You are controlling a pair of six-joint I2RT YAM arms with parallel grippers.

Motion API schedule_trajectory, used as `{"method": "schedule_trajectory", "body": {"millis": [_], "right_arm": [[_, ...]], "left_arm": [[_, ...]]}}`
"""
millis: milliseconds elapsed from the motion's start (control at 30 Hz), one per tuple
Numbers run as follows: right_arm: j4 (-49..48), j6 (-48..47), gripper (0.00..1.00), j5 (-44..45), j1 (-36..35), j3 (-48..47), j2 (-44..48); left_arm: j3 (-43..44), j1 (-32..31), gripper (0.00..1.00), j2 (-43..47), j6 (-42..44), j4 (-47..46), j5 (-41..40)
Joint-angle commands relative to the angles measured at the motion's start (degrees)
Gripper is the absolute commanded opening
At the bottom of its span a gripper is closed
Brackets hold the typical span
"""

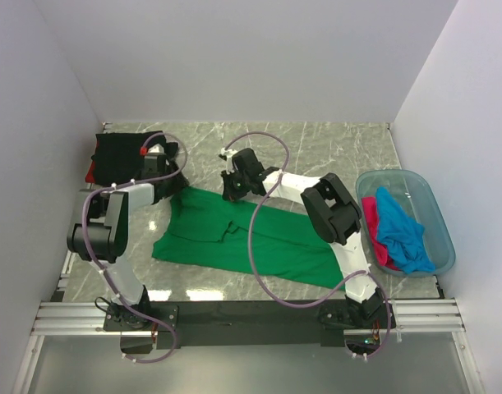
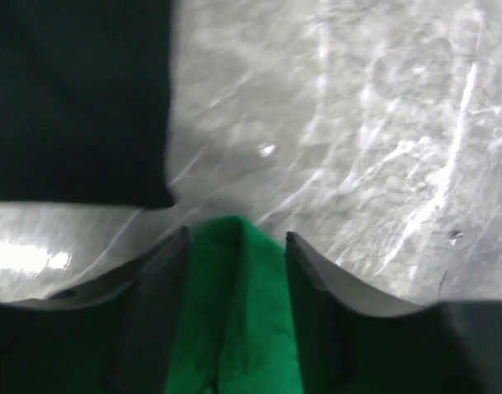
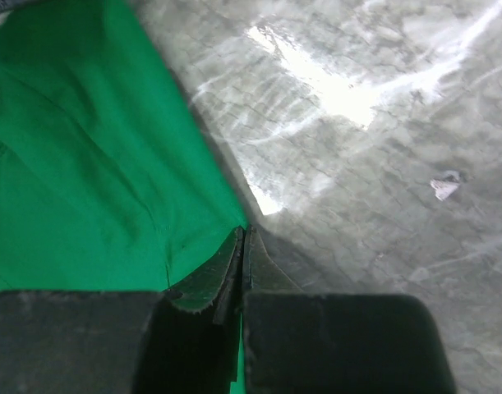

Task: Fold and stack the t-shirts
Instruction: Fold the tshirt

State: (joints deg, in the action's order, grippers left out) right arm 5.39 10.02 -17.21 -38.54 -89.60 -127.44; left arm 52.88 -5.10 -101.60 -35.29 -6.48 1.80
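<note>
Green shirt point(image 1: 259, 238): spread flat, centre of the frame.
Left gripper point(image 2: 237, 238): jaws apart, shirt corner between them.
Right gripper point(image 3: 243, 234): jaws closed, pinching the shirt's edge.

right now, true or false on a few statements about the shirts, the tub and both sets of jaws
1. The green t-shirt lies spread on the table. True.
2. The tub is empty. False: a pink shirt and a blue shirt lie in it.
3. The right jaws are shut, at the green t-shirt's edge. True.
4. The black t-shirt lies on the green one. False: it sits apart at the far left, on a red shirt.
5. The left jaws are shut tight. False: they stand apart, with green cloth between them.
</note>
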Motion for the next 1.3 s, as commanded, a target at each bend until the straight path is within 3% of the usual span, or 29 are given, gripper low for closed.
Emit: {"method": "schedule_trajectory", "body": {"millis": [0, 167, 300, 667, 933, 1267], "right_arm": [[2.87, 1.05, 0.00, 3.94, 1.10, -1.19, 1.58], [2.79, 3.07, 0.00, 7.27, 2.24, 0.13, 2.72], [2.43, 4.74, 0.00, 9.73, 3.65, 1.44, 3.77], [3.93, 11.16, 0.00, 16.86, 7.60, 3.64, 7.11], [4.19, 11.60, 0.00, 18.17, 8.31, 4.70, 9.31], [4.36, 11.78, 0.00, 18.09, 8.84, 5.85, 9.93]], "left_arm": [[4.23, -1.74, 0.60, 0.26, 2.77, 1.38, -1.63], [6.09, -4.65, 0.73, 6.23, 3.65, 3.93, -5.84], [3.64, -8.60, 0.75, 13.00, 2.60, 6.12, -10.41], [-10.51, -15.28, 0.76, 20.13, -6.37, 9.29, -5.85], [-11.84, -15.37, 0.76, 14.77, -6.90, 7.19, -2.33], [-2.36, -13.18, 0.76, -0.15, -7.34, 4.72, 0.57]]}}
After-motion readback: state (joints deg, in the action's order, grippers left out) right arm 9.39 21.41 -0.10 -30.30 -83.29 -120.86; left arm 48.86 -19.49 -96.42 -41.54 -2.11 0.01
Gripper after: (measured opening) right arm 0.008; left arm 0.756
